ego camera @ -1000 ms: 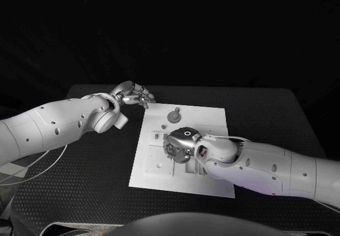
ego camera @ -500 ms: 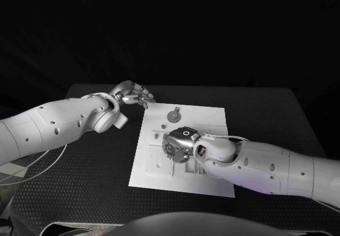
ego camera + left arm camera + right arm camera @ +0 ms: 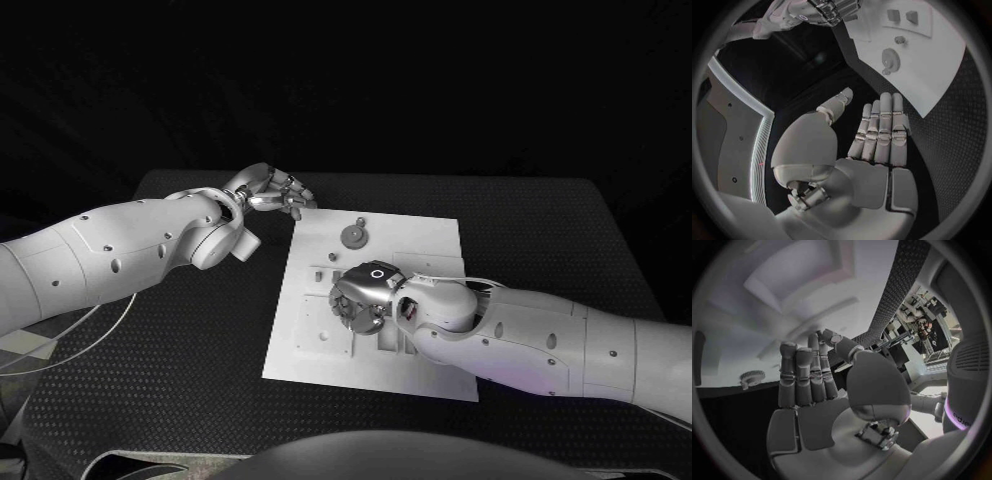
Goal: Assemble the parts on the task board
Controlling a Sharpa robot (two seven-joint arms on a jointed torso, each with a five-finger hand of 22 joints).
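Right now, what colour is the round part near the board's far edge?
Grey round part, best in head view.

Both arms are smooth white shells, thick and rounded, dotted with small dark screw holes. A thin pale cable loops beneath the left arm. Each ends in a silver metallic hand, the left hand (image 3: 268,190) and the right hand (image 3: 368,294), with segmented fingers; a small ring marking sits on the right one's back.
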